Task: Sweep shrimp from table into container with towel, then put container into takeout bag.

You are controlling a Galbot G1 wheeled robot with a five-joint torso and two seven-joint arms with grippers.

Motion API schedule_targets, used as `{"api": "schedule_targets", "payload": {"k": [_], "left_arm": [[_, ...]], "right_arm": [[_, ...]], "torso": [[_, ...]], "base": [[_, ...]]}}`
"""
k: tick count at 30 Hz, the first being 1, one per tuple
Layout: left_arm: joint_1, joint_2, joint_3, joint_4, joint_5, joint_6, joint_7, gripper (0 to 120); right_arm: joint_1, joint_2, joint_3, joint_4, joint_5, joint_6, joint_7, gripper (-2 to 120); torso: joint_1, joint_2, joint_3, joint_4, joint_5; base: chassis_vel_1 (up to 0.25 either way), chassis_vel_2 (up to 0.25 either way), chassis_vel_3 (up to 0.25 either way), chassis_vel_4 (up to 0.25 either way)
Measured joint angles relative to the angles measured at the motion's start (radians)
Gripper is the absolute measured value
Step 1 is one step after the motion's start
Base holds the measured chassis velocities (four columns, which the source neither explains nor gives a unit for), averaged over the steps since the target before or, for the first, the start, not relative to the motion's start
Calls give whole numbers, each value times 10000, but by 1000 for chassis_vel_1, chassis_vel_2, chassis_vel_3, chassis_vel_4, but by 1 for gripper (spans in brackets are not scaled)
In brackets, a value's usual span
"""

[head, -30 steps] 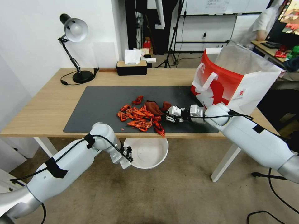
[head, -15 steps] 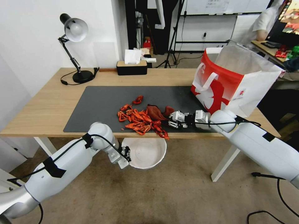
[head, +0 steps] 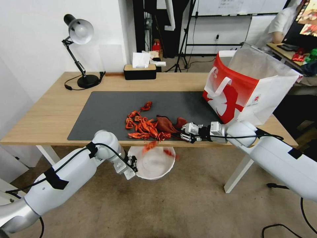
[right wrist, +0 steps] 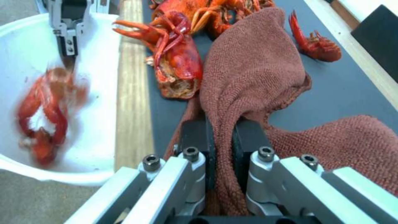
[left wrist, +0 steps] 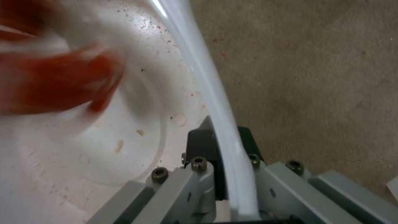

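Gripper work is shared here: the right gripper (head: 185,131) is clamped on the towel (right wrist: 253,74), a fold of which is pinched between its pads, and is held low at the near edge of the surface (head: 43,115). Just ahead of it lie the shrimp (head: 143,125), bunched against the cloth on the dark mat (head: 105,112), with one stray piece farther off. The left gripper (head: 132,163) is closed on the rim of the bowl (head: 165,168), which is held below the edge, directly under the heap.

The sweeping step is judged to be in hand. A few shrimp are caught blurred in mid-fall over the bowl, and none has landed in it yet; most of the heap is on the surface. More pulls of the cloth toward the edge are likely called for, with the bowl kept steady beneath, and the stray piece would need to be gathered too.

The takeout bag (head: 244,89) stands open beyond the right gripper; whether anything lies in it cannot be told.
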Motion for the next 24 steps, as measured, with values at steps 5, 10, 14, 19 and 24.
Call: {"api": "schedule_targets", "payload": {"k": [5,10,14,19,24], "left_arm": [[12,48,-8,-3,-1,5,8,0],[44,113,-38,-19,0,5,13,0],[47,150,-53,-28,1,5,14,0],[31,213,-57,-67,-2,5,15,0],[11,236,-58,-88,-5,5,18,0]], "right_arm": [[-348,-129,212,370,-2,-15,9,6],[-604,-271,362,682,-1,-50,13,6],[-736,-360,471,809,0,-52,9,6],[-1091,-522,715,1140,1,-69,4,6],[-1697,-749,1157,1548,-2,-82,-28,6]], "torso": [[0,0,0,-1,-2],[0,0,0,2,-1],[0,0,1,3,-1],[0,0,1,1,0],[0,0,-1,1,-1]], "base": [[0,0,0,0],[0,0,0,0],[0,0,0,0],[0,0,0,0],[0,0,0,0]]}}
